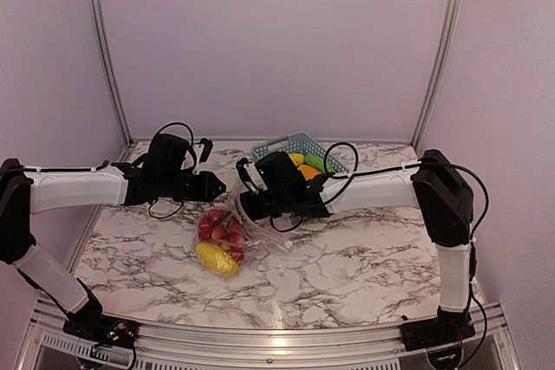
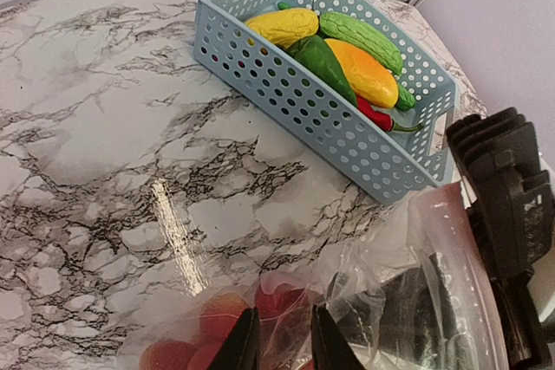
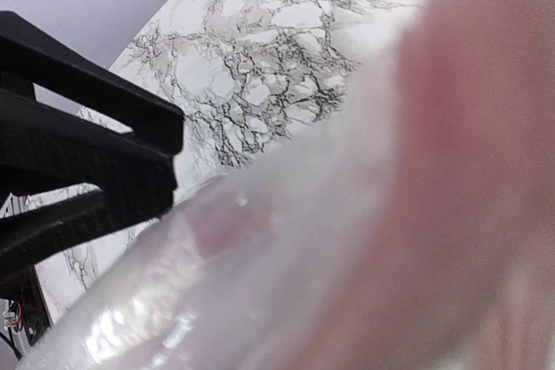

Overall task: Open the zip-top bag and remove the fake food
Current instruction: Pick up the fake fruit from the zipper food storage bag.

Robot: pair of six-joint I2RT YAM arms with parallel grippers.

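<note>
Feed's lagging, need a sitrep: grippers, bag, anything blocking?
Left gripper and right gripper both at bag far edge, grip unclear. Red fruits, yellow piece inside bag. Basket behind, not in the way.

Clear crinkly zip-top bag (image 1: 247, 230) lies on the counter (image 1: 364, 266) just left of centre, its far edge lifted and bunched. Fake food (image 1: 221, 244) sits inside: a cluster of small red fruits (image 1: 218, 227) toward the far end, a yellow piece (image 1: 217, 259) at the near end.
</note>
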